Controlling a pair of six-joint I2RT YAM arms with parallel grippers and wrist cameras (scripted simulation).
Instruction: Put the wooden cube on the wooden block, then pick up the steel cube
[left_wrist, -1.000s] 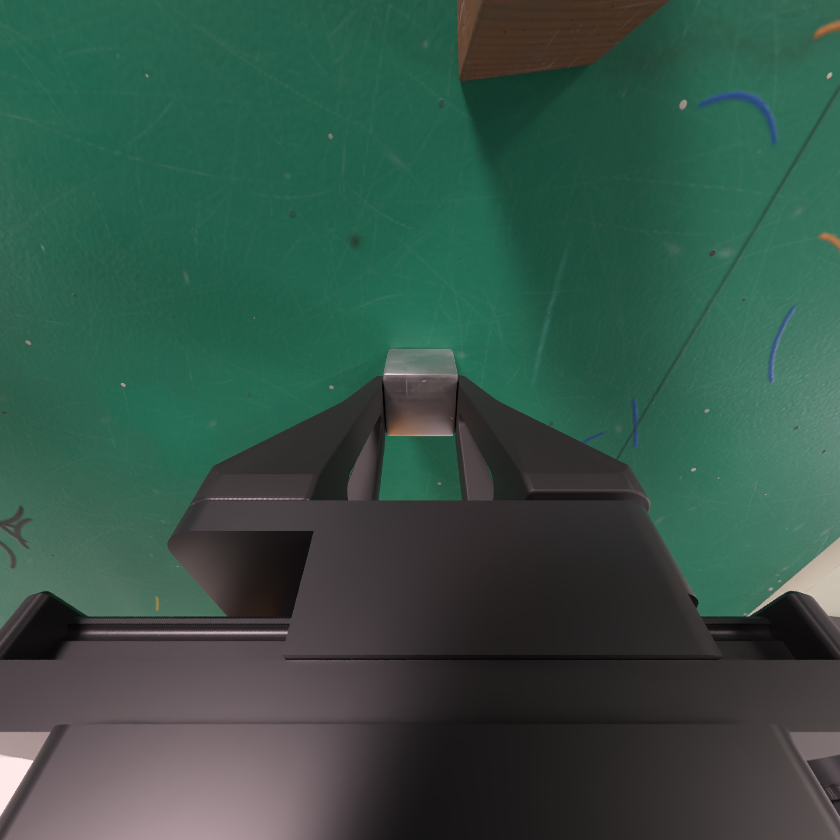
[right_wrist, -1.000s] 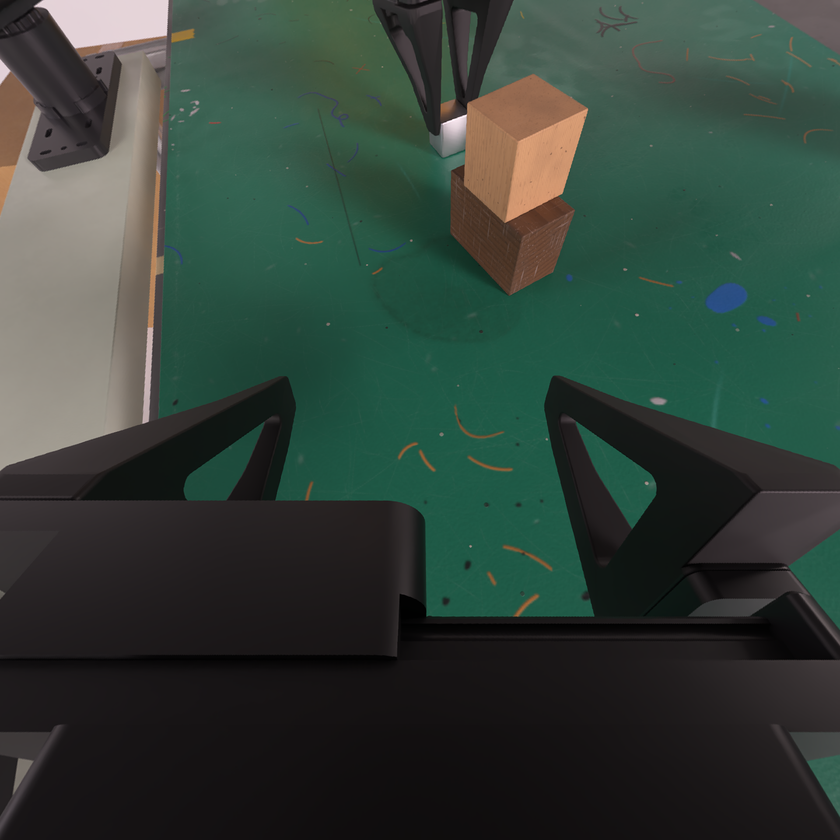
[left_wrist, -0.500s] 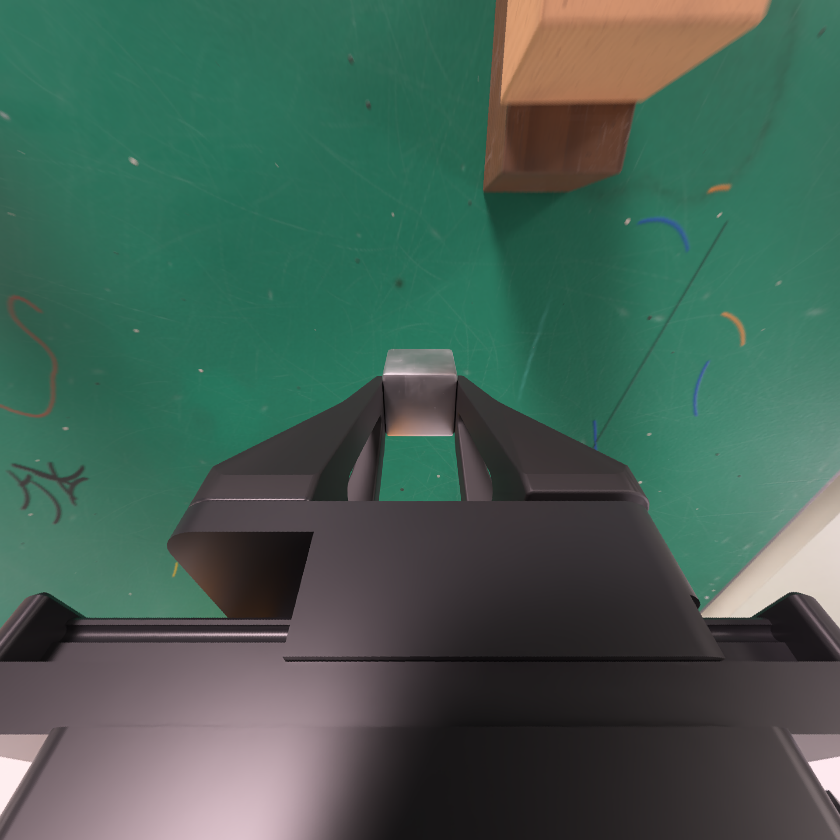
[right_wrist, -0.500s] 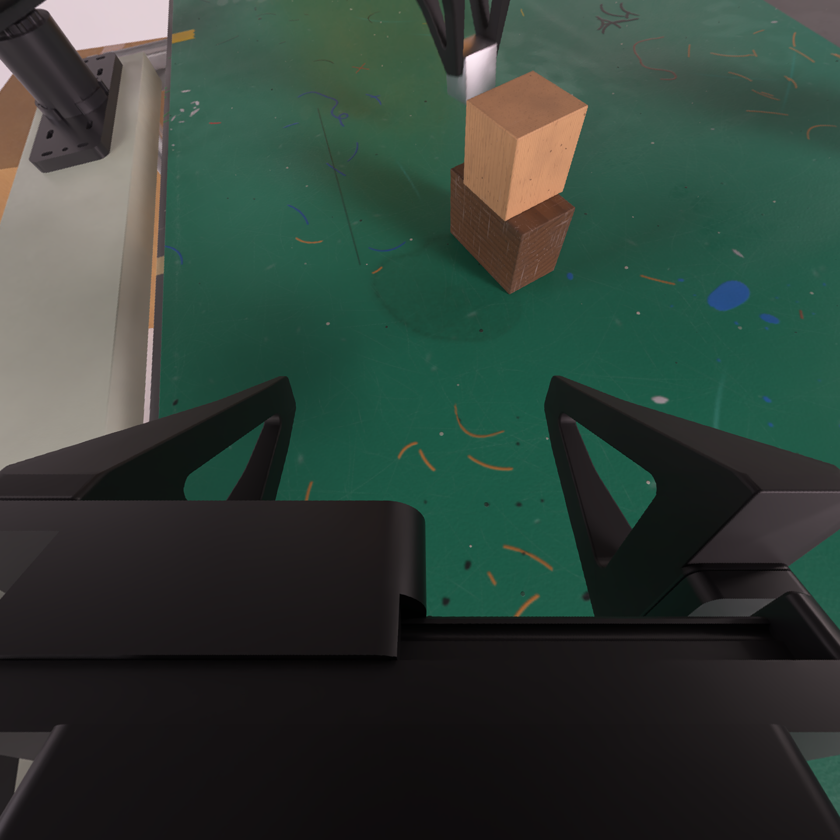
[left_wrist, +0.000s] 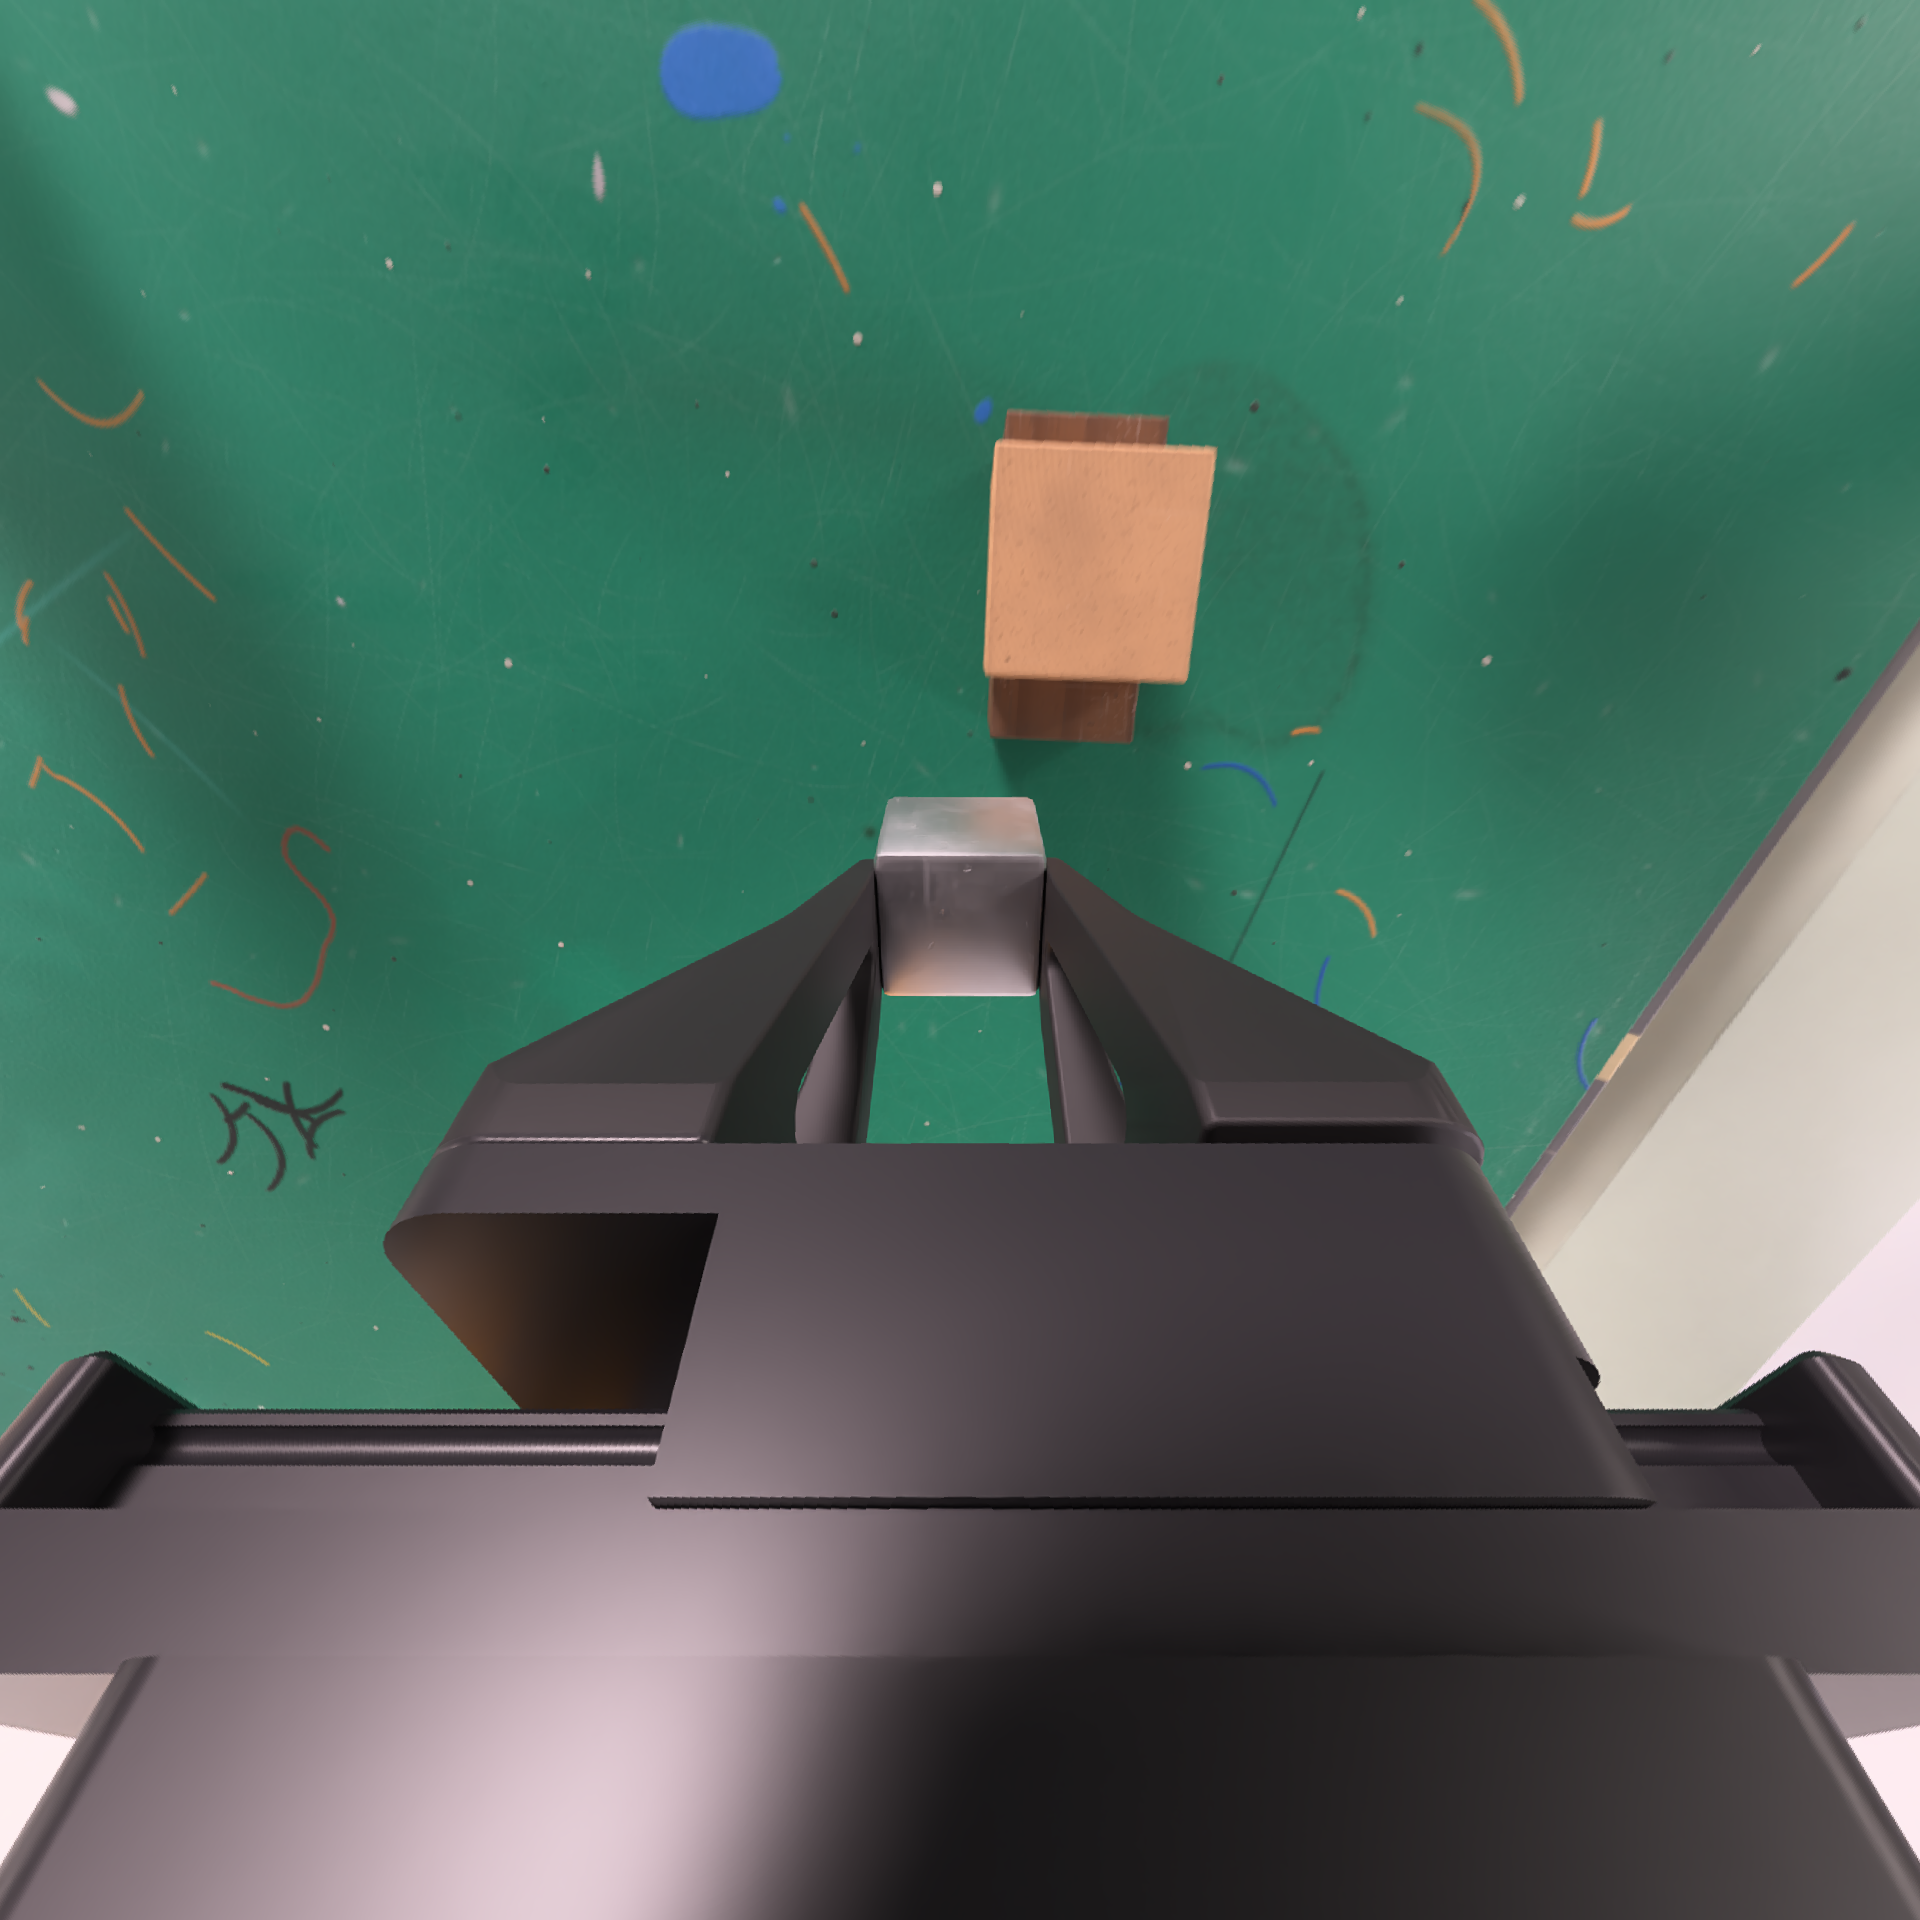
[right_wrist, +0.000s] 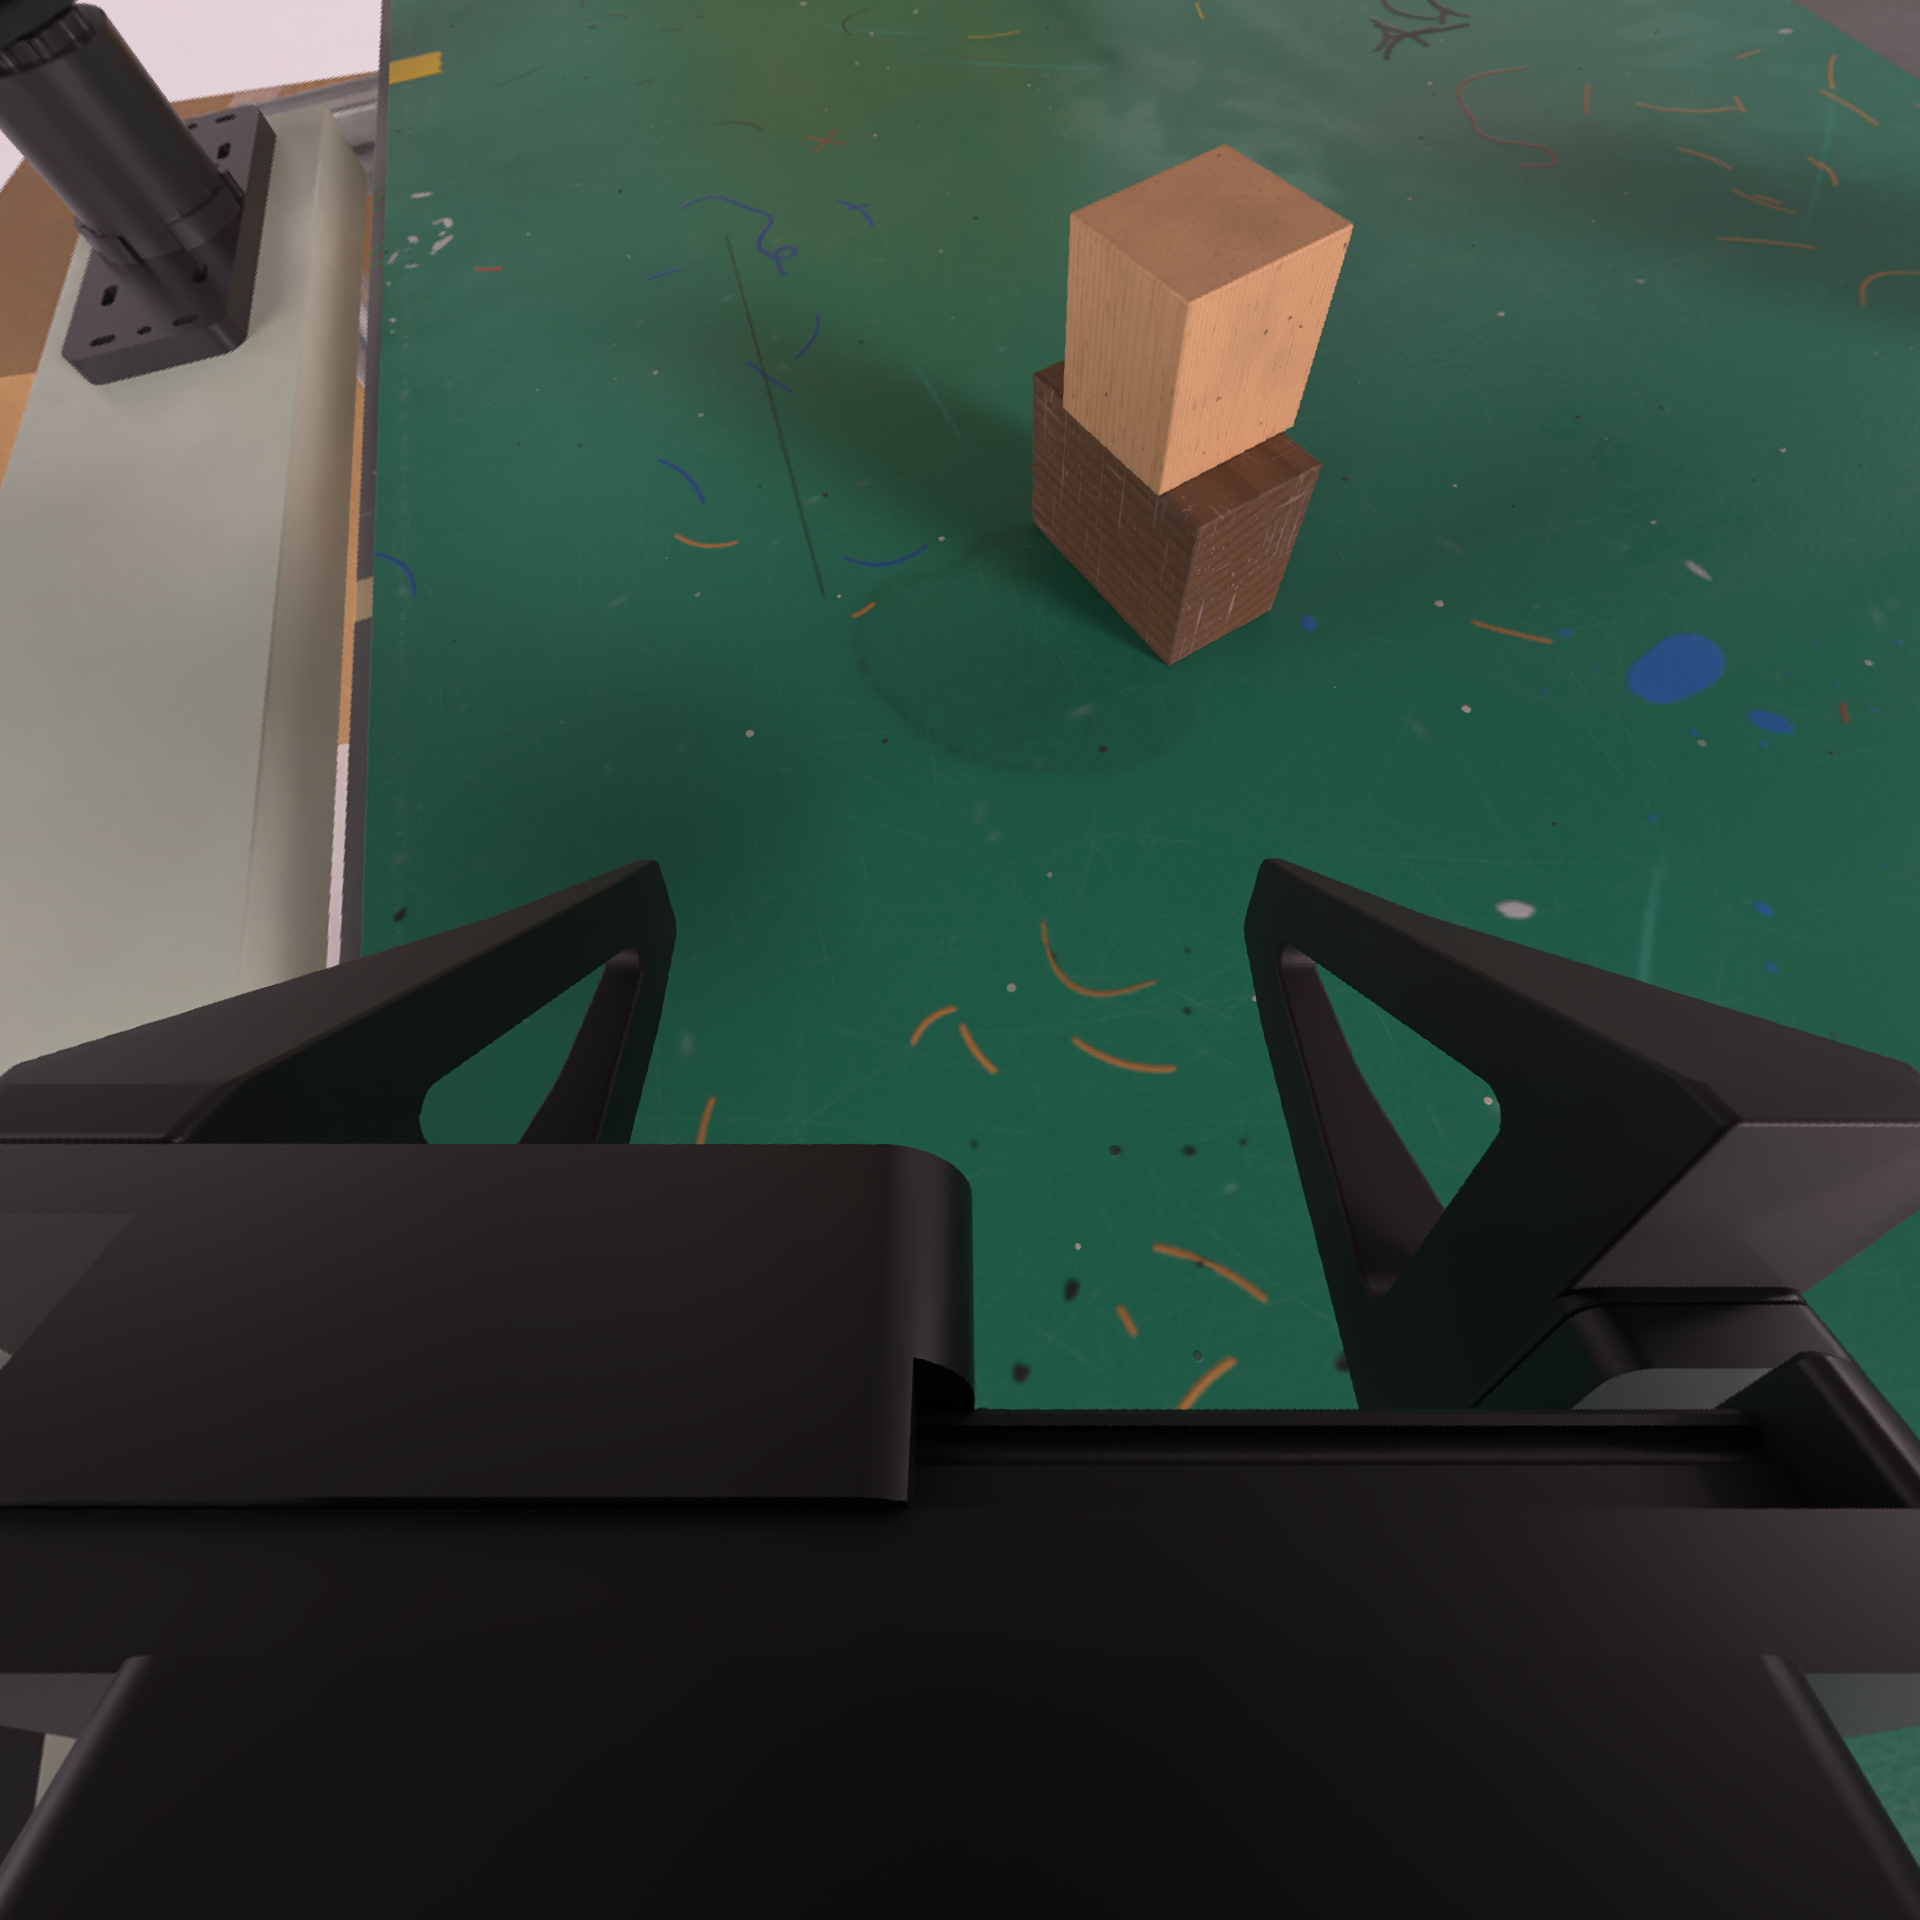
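Observation:
My left gripper (left_wrist: 958, 914) is shut on the small steel cube (left_wrist: 958, 896) and holds it high above the green mat. Seen from above in the left wrist view, the light wooden cube (left_wrist: 1096, 561) sits on the dark wooden block (left_wrist: 1060, 710), ahead of the steel cube and far below it. In the right wrist view the light wooden cube (right_wrist: 1195, 312) stands on the dark block (right_wrist: 1164, 545), its sides in line with the block's. My right gripper (right_wrist: 961, 904) is open and empty, well short of the stack. The left gripper is out of the right wrist view.
The green mat (right_wrist: 935, 727) carries paint marks and scratches. Its edge and a pale table strip (left_wrist: 1714, 1039) run along the right of the left wrist view. An arm base (right_wrist: 156, 239) is bolted on the pale strip at the far left of the right wrist view.
My left gripper has risen high with the steel cube, and the stack now shows whole from above. The left gripper has left the right wrist view. The right gripper has not moved.

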